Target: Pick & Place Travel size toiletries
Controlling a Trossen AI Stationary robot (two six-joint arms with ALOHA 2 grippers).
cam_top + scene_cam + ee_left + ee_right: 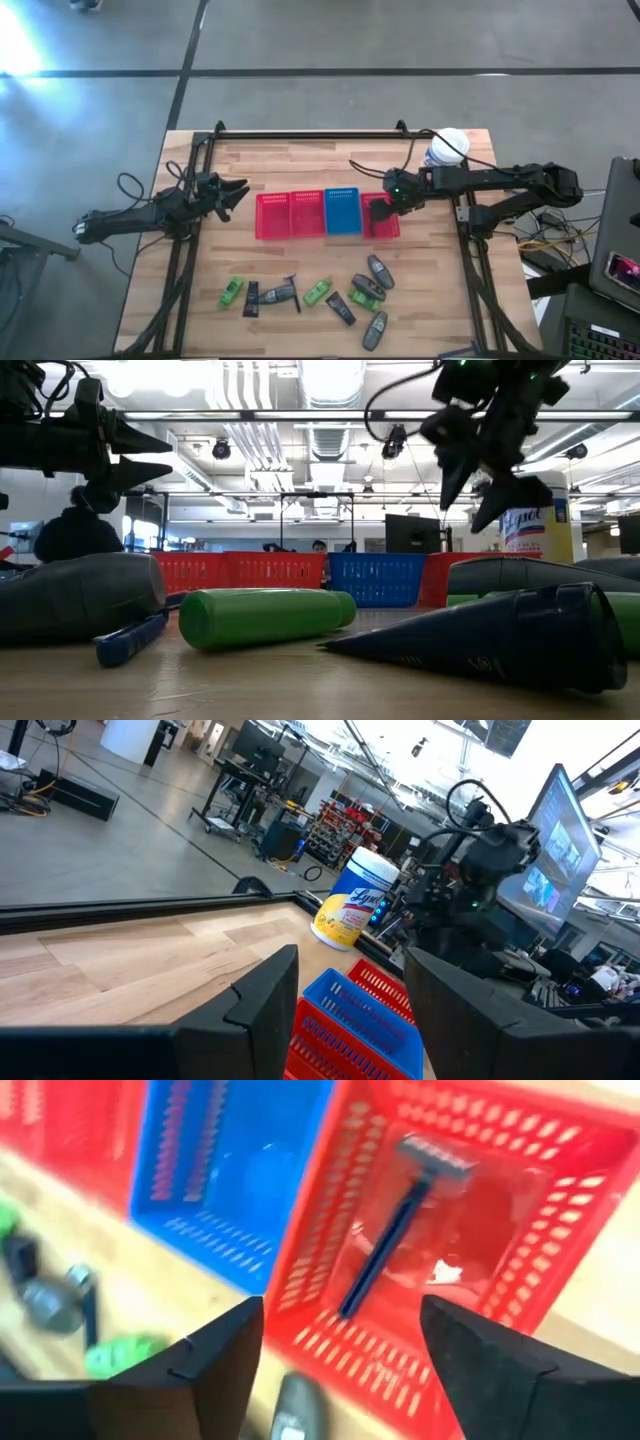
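Observation:
A thin dark razor lies flat on the floor of the rightmost red basket. My right gripper hangs open just above that basket, with nothing between its fingers. Several travel size toiletries lie loose near the table's front edge: green tubes, black tubes and grey bottles. In the low view a green tube lies on its side in the foreground. My left gripper waits open at the table's left, pointing level toward the baskets.
A row of mesh baskets stands mid-table: two red ones, a blue one and the right red one. A white canister with a blue label stands at the far right corner. Bare wood lies between the baskets and the loose items.

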